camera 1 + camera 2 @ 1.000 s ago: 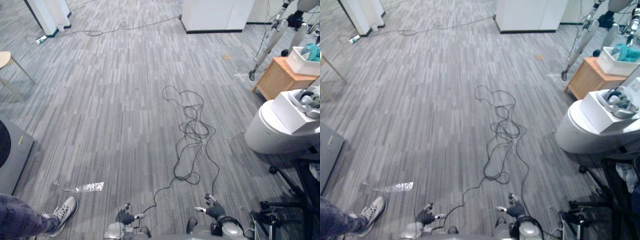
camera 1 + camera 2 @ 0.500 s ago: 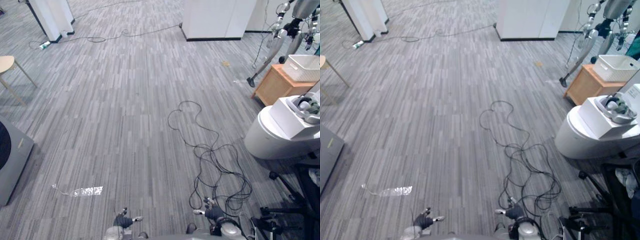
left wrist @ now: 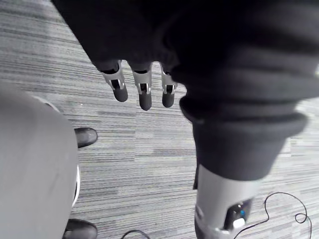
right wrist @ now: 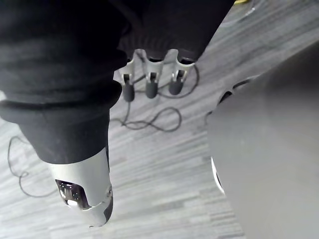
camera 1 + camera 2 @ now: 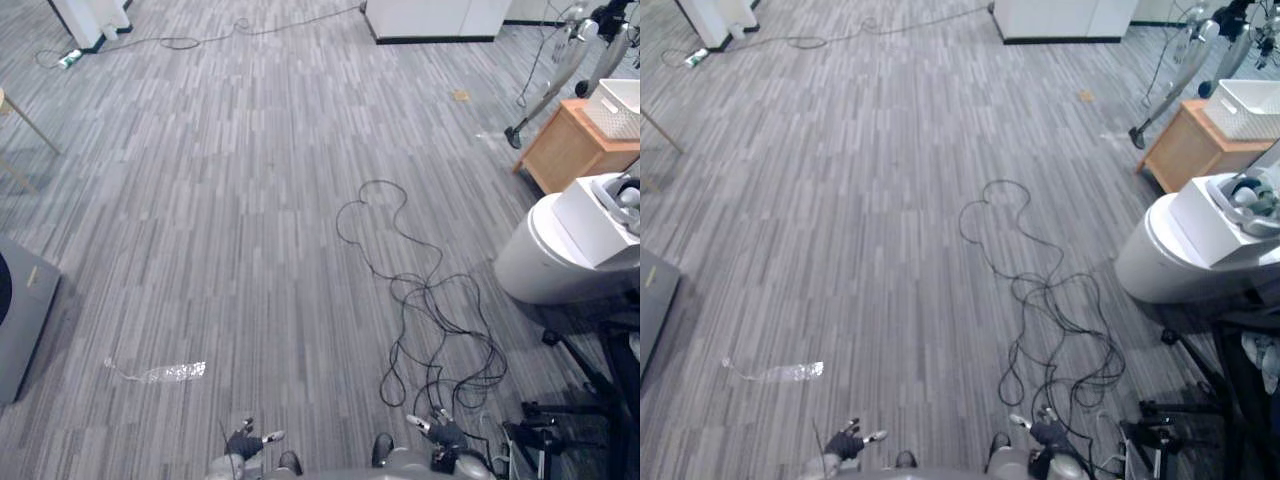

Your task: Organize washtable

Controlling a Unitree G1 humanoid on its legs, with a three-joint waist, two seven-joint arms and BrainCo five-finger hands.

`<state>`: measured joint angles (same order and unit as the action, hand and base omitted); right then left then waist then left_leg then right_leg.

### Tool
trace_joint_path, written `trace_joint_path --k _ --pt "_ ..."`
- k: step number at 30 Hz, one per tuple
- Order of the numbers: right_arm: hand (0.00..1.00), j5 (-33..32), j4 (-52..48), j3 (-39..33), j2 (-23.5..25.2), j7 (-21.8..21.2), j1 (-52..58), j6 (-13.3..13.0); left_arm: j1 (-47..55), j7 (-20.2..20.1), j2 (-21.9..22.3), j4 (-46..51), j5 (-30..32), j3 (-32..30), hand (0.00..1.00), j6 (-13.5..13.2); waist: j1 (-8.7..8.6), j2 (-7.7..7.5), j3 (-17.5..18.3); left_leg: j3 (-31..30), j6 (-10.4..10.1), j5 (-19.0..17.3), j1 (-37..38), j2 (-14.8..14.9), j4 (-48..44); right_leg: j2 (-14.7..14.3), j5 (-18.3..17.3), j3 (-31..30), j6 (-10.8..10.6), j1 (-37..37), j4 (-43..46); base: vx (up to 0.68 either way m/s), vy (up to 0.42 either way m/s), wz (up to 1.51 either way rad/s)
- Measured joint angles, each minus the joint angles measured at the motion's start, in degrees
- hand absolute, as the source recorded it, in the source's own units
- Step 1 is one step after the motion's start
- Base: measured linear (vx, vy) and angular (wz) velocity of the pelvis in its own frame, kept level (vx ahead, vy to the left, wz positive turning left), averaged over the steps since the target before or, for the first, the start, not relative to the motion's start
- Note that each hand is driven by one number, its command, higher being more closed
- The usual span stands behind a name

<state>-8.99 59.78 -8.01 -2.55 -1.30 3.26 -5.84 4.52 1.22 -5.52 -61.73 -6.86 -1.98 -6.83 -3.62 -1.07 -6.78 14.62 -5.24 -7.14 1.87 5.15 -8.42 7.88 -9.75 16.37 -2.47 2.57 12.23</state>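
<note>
Clear plastic wrapper (image 5: 160,373) on carpet front-left. Right side: white tub (image 5: 540,255) w/ box (image 5: 595,215) on top; wooden cabinet (image 5: 568,148) w/ white basket (image 5: 622,105) beyond. L hand (image 5: 243,443) & R hand (image 5: 449,434) low, fingers straight, holding nothing.

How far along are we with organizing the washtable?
Done: nothing visible. In hand: nothing; left hand and right hand hang open and empty over the grey carpet. Left: everything, probably starting with walking to the work area; a wooden cabinet carrying a white basket stands ahead on the right.
</note>
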Motion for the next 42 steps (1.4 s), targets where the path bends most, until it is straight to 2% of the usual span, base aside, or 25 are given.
trace_joint_path --k 1,3,6,8,10,11,13,14,15,16,17,18,20,21,23,25,27,30,31,32,34,37,39,41,42 --pt "0.0 0.01 0.17 0.05 0.32 -0.03 0.05 0.01 -0.23 0.02 -0.27 0.43 -0.38 -0.04 0.0 -0.05 0.15 -1.27 -0.38 -0.27 -0.67 -0.43 -3.6 0.6 -9.87 0.85 -1.11 -1.0 0.37 -1.12 0.86 0.18 -0.102 0.11" --pt "0.0 0.05 0.17 0.03 -0.14 0.04 0.0 0.08 -1.18 0.16 -0.17 1.03 -2.19 -0.9 0.0 -0.96 1.79 -0.87 -2.36 0.05 -1.55 -3.86 -9.78 3.45 -25.62 0.93 -2.39 -1.46 1.75 -5.3 -0.12 0.23 -0.079 -0.06" --pt "0.0 0.09 0.16 -0.27 -1.35 0.18 -0.64 0.13 -1.09 0.09 0.57 1.61 -2.89 -0.87 0.0 -1.37 1.74 0.94 -2.78 2.12 0.24 -6.67 -15.48 3.45 -25.64 0.73 -4.82 -1.82 1.27 -8.33 -1.36 0.2 0.029 -0.15" --pt "0.0 0.68 0.34 0.14 -1.55 0.28 -0.45 0.16 -1.07 0.19 0.78 2.2 -4.26 -0.86 0.0 -2.39 2.75 1.31 -2.87 1.79 -0.27 -4.67 -20.28 1.14 -15.92 0.96 -6.11 -3.19 -0.33 -9.34 -2.58 0.28 0.14 -0.46" --pt "0.0 0.77 1.1 0.49 -1.24 0.57 -0.43 0.22 -1.16 0.27 0.62 2.82 -4.95 -0.92 0.0 -2.58 4.84 0.91 -2.36 0.98 4.73 3.29 -20.75 -1.38 -10.08 1.43 -6.73 -6.9 -1.24 -11.47 -5.67 0.46 0.213 -0.76" --pt "0.0 1.12 2.02 1.62 -0.84 0.65 -0.82 0.07 -1.4 0.35 0.76 2.87 -4.92 -1.17 0.0 -2.66 4.17 -0.53 -1.52 1.77 5.59 1.86 -21.38 -1.84 -12.08 1.85 -4.4 -9.12 -0.76 -11.47 -7.36 0.49 0.154 -0.51" --pt "0.0 2.29 2.1 1.7 -0.15 0.95 -1.31 0.09 -1.41 0.19 0.92 3.58 -5.44 -6.12 0.0 -3.14 5.1 -0.67 -2.52 3.26 8.34 -0.79 -24.23 1.14 -23.39 1.89 -0.53 -13.97 -2.21 -11.95 -5.57 0.43 0.202 -0.32" --pt "0.0 3.09 2.17 1.22 -0.01 1.06 -0.66 0.1 -1.24 0.38 1.04 3.67 -5.99 -8.53 0.0 -3.49 4.98 -1.92 -1.95 2.46 7.51 -2.55 -24.87 -0.8 -24.65 2.77 -0.95 -16.59 -3.17 -11.32 -0.12 0.42 0.306 -0.39" --pt "0.0 3.25 1.99 1.26 -0.49 1.05 0.18 0.04 -0.4 0.57 1.47 3.62 -6.02 -8.34 0.0 -3.41 5.02 -1.14 -1.0 2.0 7.72 -2.09 -22.94 -2.11 -18.79 2.6 -1.48 -17.55 -4.49 -9.74 5.02 0.35 0.317 -0.17" --pt "0.0 3.16 1.63 0.77 -0.81 1.05 0.69 -0.14 0.6 0.58 1.23 3.01 -6.13 -7.59 0.0 -3.39 3.97 -1.87 -1.05 2.01 10.07 -4.57 -19.57 -4.04 -16.41 3.57 -1.73 -20.69 -8.34 -5.74 18.45 0.34 0.213 0.15" --pt "0.0 3.12 0.58 0.01 -0.14 0.97 0.43 -0.27 0.22 0.84 0.25 2.11 -5.89 -6.74 0.0 -2.79 2.8 -2.94 -1.71 0.91 9.7 -6.43 -15.53 -7.24 -13.38 4.56 2.41 -23.42 -12.74 -0.3 32.32 0.37 0.181 0.39" --pt "0.0 3.07 0.39 -0.21 -0.03 0.93 0.31 -0.25 -0.09 0.99 0.13 1.62 -5.91 -6.57 0.0 -2.5 2.47 -3.01 -1.87 0.35 9.76 -6.67 -13.49 -8.09 -12.08 4.38 2.24 -23.59 -12.39 2.15 38.25 0.44 0.115 0.46" --pt "0.0 3.2 -1.02 -0.1 -0.52 0.93 0.37 -0.49 -1.1 1.43 0.84 0.53 -5.91 -6.03 0.0 -1.7 2.39 -1.91 -3.54 -1.05 10.49 -7.67 -5.03 -8.75 -8.02 2.74 -1.93 -20.12 -5.59 7.17 47.11 0.48 0.112 0.3" --pt "0.0 3.12 -2.49 0.1 -0.57 0.9 0.37 -0.56 -1.08 1.36 0.94 0.25 -5.76 -4.35 0.0 -1.4 1.64 -1.51 -3.87 -2.18 10.83 -8.19 0.69 -8.47 -5.06 1.11 -5.69 -16.39 -2.21 10.62 46.09 0.49 0.086 0.39" --pt "0.0 3.07 -3.28 -0.11 -0.49 0.77 0.37 -0.7 -1.86 1.29 1.2 0.11 -4.7 -4.22 0.0 -1.16 1.17 -1.38 -3.9 -3.87 11.13 -8.86 4.73 -7.83 -2.79 -1.71 -7.63 -13.61 -0.42 14.93 39.89 0.58 0.01 0.62" --pt "0.0 2.87 -3.86 -0.67 -0.92 0.22 0.41 -0.96 -3.54 1.25 2.14 -0.14 -3.99 -2.09 0.0 -1.14 0.23 -1.12 -3.86 -7.49 10.18 -9.45 8.38 -6.81 0.47 -5.57 -5.33 -13.51 -0.6 18.85 22.43 0.52 -0.047 0.97" --pt "0.0 2.93 -2.94 -1.07 -0.99 0.05 1.56 -0.77 -3.49 0.74 3.24 -0.07 -2.92 -0.81 0.0 -1.19 -1.09 -1.55 -3.6 -12.07 7.46 -10.6 12.14 -6.93 1.77 -7.74 6.74 -15.58 3.6 18.57 13.96 0.62 -0.092 1.08" --pt "0.0 2.88 -3.42 -1.44 -2.35 0.16 2.4 0.05 -4.46 0.02 5.88 1.49 -1.42 -0.98 0.0 -1.11 -0.48 0.28 -3.35 -10.59 1.3 -8.45 4.68 -3.65 -20.12 -7.51 0.91 -12.9 5.04 14.36 15.26 0.74 -0.113 0.48" --pt "0.0 2.77 -4.55 -1.42 -2.82 0.36 2.75 0.22 -4.34 0.05 6.83 1.78 -1.44 -1.84 0.0 -1.1 -0.12 1.62 -4.14 -9.01 -2.71 -4.02 -1.65 -0.44 -35.37 -8.41 -0.37 -12.94 5.9 9.71 12.57 0.81 -0.099 -0.03" --pt "0.0 2.72 -4.82 -1.42 -3.04 0.82 2.8 0.33 -3.91 0.08 7.37 3.36 -1.45 -2.81 0.0 -1.14 -0.02 2.45 -4.62 -6.45 -1.63 -4.71 -5.11 3.08 -45.95 -9.87 -1.27 -13.34 6.96 4.48 10.18 0.8 -0.081 -0.18" --pt "0.0 2.57 -5.41 -0.7 -2.45 1.36 3.11 0.69 -3.03 0.04 7.08 6.26 -1.45 -2.6 0.0 -1.3 1.53 1.67 -4.77 -3.39 0.57 -6.04 -8.91 5.38 -51.02 -10.36 -2.18 -15.35 8.36 -2.7 6.7 0.64 -0.026 -0.46" --pt "0.0 2.6 -6.05 0.08 -0.5 1.36 1.6 0.75 -2.09 0.08 6.89 9.82 -2.5 -2.6 0.0 -2.69 4.22 0.92 -4.45 -1.01 2.87 -7.48 -18.65 5.18 -41.51 -9.11 -2.89 -19.58 7.98 -8.94 0.2 0.48 0.074 -0.7" --pt "0.0 2.62 -4.78 0.21 0.42 1.32 0.3 0.78 -2.12 0.11 6.67 10.37 -2.77 -2.26 0.0 -3.42 4.63 1.12 -4.36 -2.27 1.93 -6.39 -22.73 2.31 -27.11 -7.0 -3.74 -21.38 6.87 -11.8 -2.77 0.47 0.19 -0.6" --pt "0.0 2.83 -3.55 1.09 -0.16 1.26 -0.49 0.7 -1.49 0.31 6.32 9.86 -3.74 -0.06 0.0 -3.67 4.88 3.62 -3.78 -3.39 -1.51 -1.48 -23.69 1.97 -9.12 -6.88 -4.16 -23.02 6.78 -15.43 -6.47 0.48 0.272 -0.51" --pt "0.0 2.85 -1.86 1.72 -0.74 1.25 -1.12 0.73 -1.44 0.31 5.85 9.59 -3.95 0.92 0.0 -3.69 5.39 4.25 -3.75 -3.17 -0.1 4.89 -24.54 2.82 -10.04 -6.83 -5.25 -24.38 6.45 -17.81 -7.93 0.56 0.367 -0.47"
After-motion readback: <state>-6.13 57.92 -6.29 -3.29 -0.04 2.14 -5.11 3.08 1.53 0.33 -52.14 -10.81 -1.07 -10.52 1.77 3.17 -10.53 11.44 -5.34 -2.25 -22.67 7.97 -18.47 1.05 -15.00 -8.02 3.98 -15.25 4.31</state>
